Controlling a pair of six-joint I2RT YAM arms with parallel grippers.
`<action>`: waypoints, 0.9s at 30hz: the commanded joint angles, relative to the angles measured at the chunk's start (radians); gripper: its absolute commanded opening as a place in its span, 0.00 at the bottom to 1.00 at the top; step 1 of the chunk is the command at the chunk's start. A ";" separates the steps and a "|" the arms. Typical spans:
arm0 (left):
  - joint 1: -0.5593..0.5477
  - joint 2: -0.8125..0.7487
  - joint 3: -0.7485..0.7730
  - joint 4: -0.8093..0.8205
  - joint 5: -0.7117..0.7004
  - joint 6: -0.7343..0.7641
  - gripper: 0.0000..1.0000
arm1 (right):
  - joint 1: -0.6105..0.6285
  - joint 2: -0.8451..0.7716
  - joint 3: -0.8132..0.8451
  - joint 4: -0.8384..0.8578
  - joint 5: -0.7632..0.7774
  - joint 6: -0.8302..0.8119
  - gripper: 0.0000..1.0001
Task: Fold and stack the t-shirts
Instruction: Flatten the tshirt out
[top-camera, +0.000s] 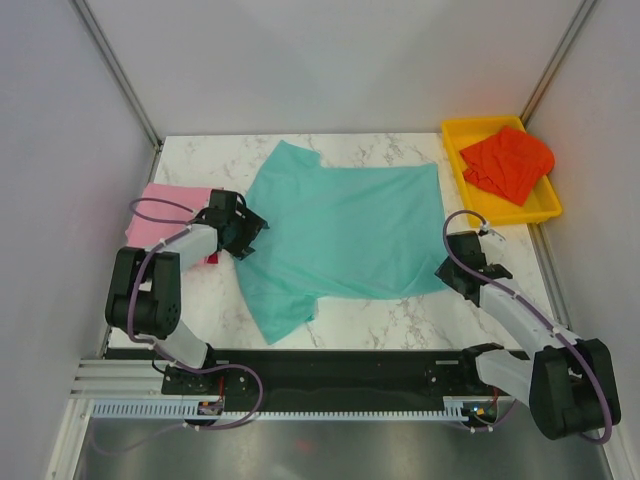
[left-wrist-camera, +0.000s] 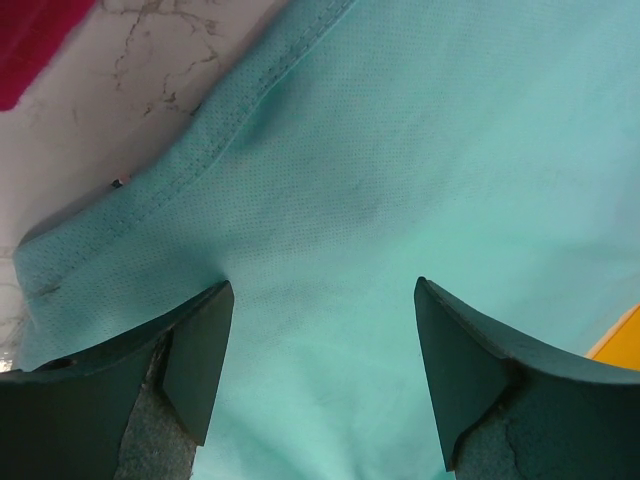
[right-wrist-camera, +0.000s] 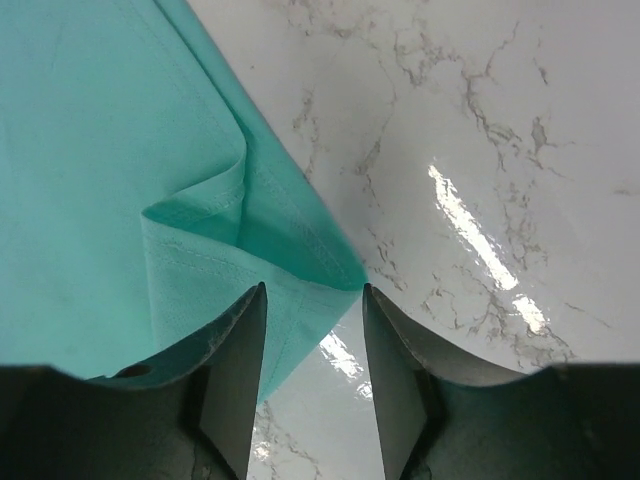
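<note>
The teal t-shirt (top-camera: 345, 235) lay spread flat in the middle of the marble table (top-camera: 400, 320), one sleeve trailing toward the near edge. From above we saw the left gripper (top-camera: 250, 232) at its left edge and the right gripper (top-camera: 450, 270) at its near right corner, but not how the jaws stood. The wrist views settled that. The left jaws were wide apart over smooth cloth, holding nothing. The right jaws were apart too, the doubled-over hem corner (right-wrist-camera: 250, 250) reaching between them with bare marble in the gap. Only the top view showed the pink t-shirt (top-camera: 170, 205) folded at the left and the orange-red t-shirt (top-camera: 508, 162) crumpled in the yellow tray (top-camera: 455, 130) at the far right.
</note>
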 joint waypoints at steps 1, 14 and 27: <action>0.009 0.019 0.034 0.002 -0.010 0.025 0.80 | -0.002 0.020 0.000 0.027 0.004 0.027 0.53; 0.023 0.071 0.059 -0.033 -0.016 0.007 0.79 | -0.002 0.046 -0.036 0.038 0.045 0.102 0.30; 0.037 0.151 0.085 -0.046 -0.022 0.004 0.79 | 0.000 -0.278 -0.073 -0.183 0.127 0.236 0.23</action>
